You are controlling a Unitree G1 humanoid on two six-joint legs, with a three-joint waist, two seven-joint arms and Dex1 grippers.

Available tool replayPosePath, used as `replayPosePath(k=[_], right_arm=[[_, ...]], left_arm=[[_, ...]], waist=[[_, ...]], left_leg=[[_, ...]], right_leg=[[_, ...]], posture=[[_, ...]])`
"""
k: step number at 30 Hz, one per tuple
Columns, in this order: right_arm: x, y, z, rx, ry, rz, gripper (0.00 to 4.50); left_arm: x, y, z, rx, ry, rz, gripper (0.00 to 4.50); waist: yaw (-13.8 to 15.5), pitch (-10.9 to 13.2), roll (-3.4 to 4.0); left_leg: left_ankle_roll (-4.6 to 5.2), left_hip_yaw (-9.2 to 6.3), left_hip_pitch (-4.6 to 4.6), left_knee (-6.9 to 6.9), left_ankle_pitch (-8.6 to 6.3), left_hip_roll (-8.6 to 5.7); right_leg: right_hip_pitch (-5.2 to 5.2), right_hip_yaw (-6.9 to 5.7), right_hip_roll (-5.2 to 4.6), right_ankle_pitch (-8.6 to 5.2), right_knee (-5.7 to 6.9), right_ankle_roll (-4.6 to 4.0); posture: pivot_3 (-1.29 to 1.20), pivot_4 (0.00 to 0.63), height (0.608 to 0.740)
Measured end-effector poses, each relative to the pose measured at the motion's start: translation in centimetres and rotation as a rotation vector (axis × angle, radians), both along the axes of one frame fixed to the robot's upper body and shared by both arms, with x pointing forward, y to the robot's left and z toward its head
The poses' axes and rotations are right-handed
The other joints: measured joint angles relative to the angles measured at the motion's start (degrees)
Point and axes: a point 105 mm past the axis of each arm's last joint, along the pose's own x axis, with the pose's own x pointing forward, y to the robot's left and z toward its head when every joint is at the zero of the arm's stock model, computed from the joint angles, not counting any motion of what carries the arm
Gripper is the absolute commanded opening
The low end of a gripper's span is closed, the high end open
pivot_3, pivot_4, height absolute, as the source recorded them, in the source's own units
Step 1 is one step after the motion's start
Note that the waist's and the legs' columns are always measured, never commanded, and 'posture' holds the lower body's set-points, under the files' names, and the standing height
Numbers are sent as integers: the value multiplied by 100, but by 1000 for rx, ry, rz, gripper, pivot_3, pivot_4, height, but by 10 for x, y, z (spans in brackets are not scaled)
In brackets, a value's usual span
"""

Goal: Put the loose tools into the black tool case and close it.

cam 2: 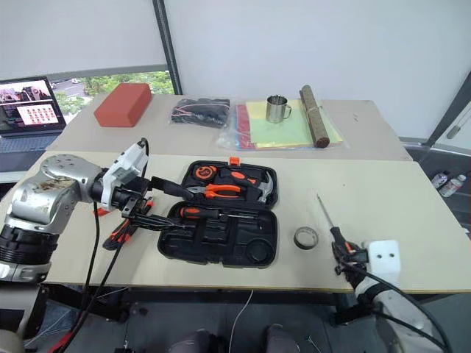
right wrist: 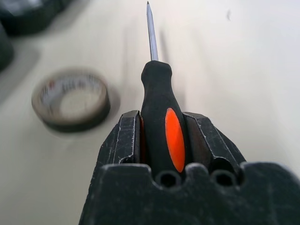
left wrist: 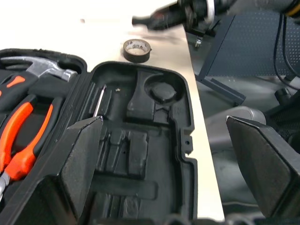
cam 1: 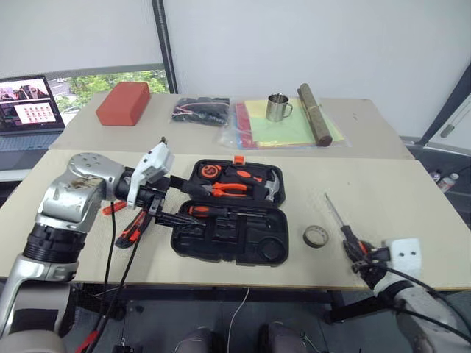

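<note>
Right pincer (right wrist: 161,136) of mine pinches a screwdriver (right wrist: 159,93) level, tape (right wrist: 71,99) at ten o'clock; left pincer (cam 1: 171,200) spread over the case (cam 1: 228,243).

It looks like a lab or test room: two plain pale tables (cam 1: 412,184) pushed together before a white blind (cam 1: 294,37), a laptop (cam 1: 29,103) showing camera feeds at the side, loose cables (cam 1: 118,257) hanging off the table edge, and odd props like a red block (cam 1: 124,103) and steel mug (cam 1: 277,107).
</note>
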Motion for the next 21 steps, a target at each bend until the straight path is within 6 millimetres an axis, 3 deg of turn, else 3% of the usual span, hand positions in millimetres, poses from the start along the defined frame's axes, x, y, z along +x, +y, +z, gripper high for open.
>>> replayPosePath(k=[2, 4, 9, 13, 18, 21], right_arm=[[11, 15, 36, -74, -78, 200, 1035], [15, 35, 49, -102, -98, 365, 1035], [32, 102, 40, -203, -3, 816, 1035], [43, 141, 27, -317, 13, 990, 1035], [58, 147, 7, -409, 62, 997, 1035], [63, 145, 5, -431, 70, 995, 1035]], left_arm=[[-6, 9, -3, 24, 13, 1, 4500], [-9, 13, -6, 33, 20, 5, 4500], [-17, 20, -12, 61, 7, 6, 4500], [-18, 18, -12, 65, -18, 16, 4500], [-15, 18, -9, 60, -46, 53, 4500], [-13, 19, -8, 57, -55, 75, 4500]], waist=[[-9, 5, 4], [20, 5, -6], [103, 7, -5], [175, 7, -6], [233, 7, -7], [204, 7, -7]], left_leg=[[4, -14, 16, -2, 5, 6], [-6, -22, 34, -15, 9, 17], [10, -23, 26, -17, 19, 17], [14, -25, -22, -7, 18, 6], [17, -22, -74, 6, 20, -2], [16, -22, -69, 6, 20, -1]], right_leg=[[16, 10, -2, -7, 0, -11], [30, 9, -4, -18, -2, -30], [16, 3, 3, -18, 11, -69], [-13, -29, 1, -12, 11, -79], [-59, -53, 2, -5, 15, -66], [-58, -51, 6, -6, 16, -64]], posture=[[0, 150, 736], [0, 150, 736], [0, 150, 736], [0, 150, 736], [0, 150, 736], [0, 150, 736]])
